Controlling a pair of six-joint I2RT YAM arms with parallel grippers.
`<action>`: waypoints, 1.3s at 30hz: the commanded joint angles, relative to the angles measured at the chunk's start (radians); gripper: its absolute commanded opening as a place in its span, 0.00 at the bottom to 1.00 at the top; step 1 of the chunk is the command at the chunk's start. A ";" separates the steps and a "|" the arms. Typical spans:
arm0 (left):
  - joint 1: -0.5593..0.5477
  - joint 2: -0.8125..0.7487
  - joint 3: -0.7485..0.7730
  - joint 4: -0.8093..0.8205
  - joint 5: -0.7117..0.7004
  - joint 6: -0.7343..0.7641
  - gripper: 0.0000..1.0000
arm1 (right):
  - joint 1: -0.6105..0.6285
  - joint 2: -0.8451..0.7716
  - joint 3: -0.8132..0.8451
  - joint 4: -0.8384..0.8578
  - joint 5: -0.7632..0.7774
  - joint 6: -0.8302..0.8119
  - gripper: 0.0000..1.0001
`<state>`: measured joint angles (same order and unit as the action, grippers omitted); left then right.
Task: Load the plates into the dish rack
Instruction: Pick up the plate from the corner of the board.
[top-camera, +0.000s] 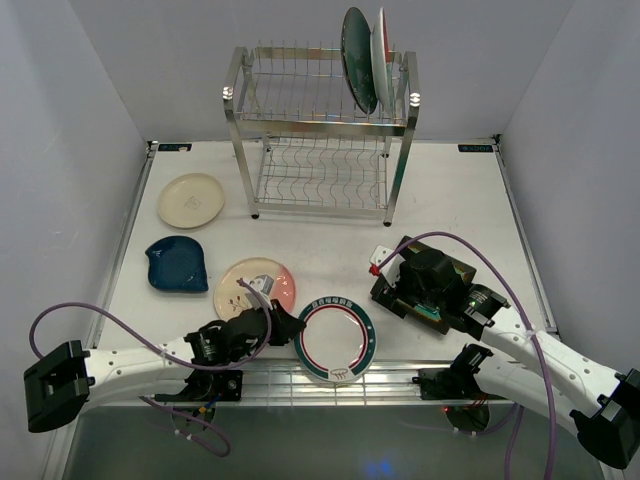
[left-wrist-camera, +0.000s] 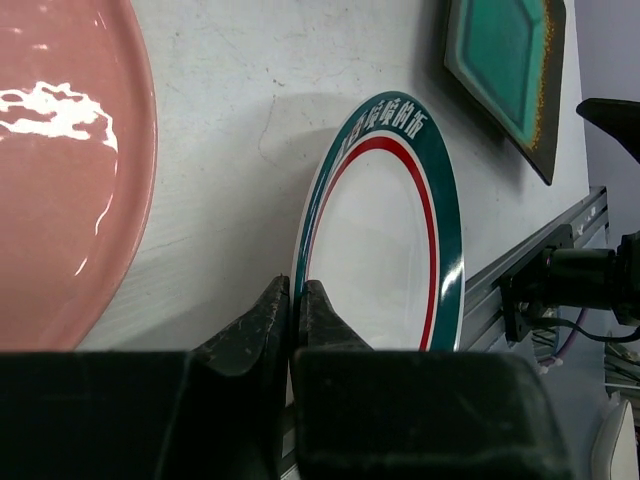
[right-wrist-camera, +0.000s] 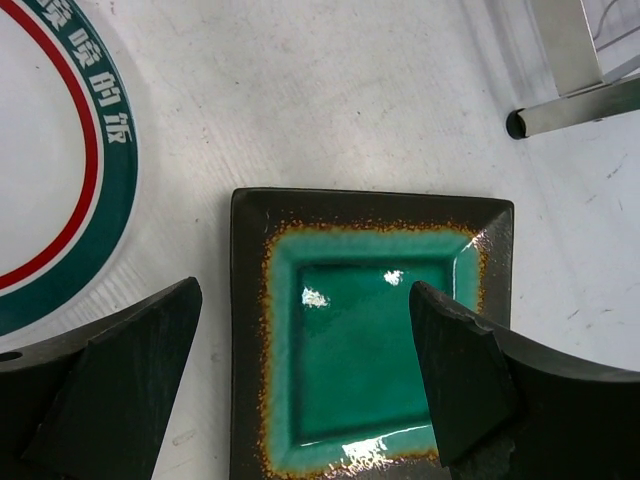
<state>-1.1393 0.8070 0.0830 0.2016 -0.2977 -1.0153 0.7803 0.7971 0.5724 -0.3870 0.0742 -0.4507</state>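
Looking from above, I see the dish rack (top-camera: 320, 150) far back with two plates (top-camera: 365, 60) standing in it, and the white plate (top-camera: 337, 345) lies close to me. From my left wrist, my left hand (left-wrist-camera: 292, 292) pinches that plate's thin rim. It looks hard, smooth and slippery, and it could break, so the rim is the place to hold. From my right wrist, my right hand (right-wrist-camera: 305, 300) hangs wide open over the square green plate (right-wrist-camera: 370, 350).
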 joint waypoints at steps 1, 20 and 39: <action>0.000 -0.049 0.089 -0.116 -0.064 0.024 0.00 | 0.005 -0.006 -0.006 0.048 0.053 0.015 0.90; 0.000 -0.252 0.299 -0.300 -0.210 0.245 0.00 | 0.005 -0.007 -0.011 0.068 0.119 0.026 0.90; 0.000 -0.198 0.592 -0.363 -0.434 0.319 0.00 | 0.005 -0.022 -0.025 0.112 0.197 0.033 0.90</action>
<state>-1.1389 0.6006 0.5842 -0.2516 -0.6891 -0.7319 0.7803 0.7841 0.5529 -0.3183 0.2531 -0.4259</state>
